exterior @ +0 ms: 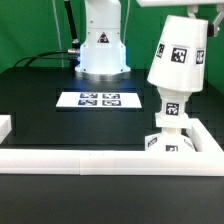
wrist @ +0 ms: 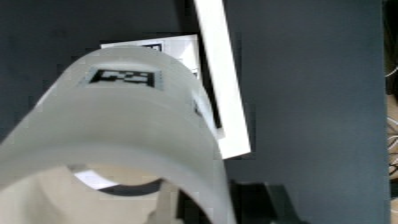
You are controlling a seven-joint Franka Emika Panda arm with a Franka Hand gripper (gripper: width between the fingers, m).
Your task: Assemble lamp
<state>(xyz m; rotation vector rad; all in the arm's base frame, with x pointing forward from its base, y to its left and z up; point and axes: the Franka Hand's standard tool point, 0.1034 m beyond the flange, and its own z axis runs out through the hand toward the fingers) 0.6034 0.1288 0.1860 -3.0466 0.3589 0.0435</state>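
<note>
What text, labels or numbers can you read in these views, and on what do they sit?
No readable words or numbers.
Shade: black-and-white square tags, patterns only.
Bulb and base: square tags, no text.
Marker board: printed tags, no lettering.
Robot arm: small dark mark, too blurred to read.

One shade, one bulb (tagged), one base.

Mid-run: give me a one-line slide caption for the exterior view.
Tilted lamp shade held above bulb on base, at white frame's corner; marker board lies behind.
</note>
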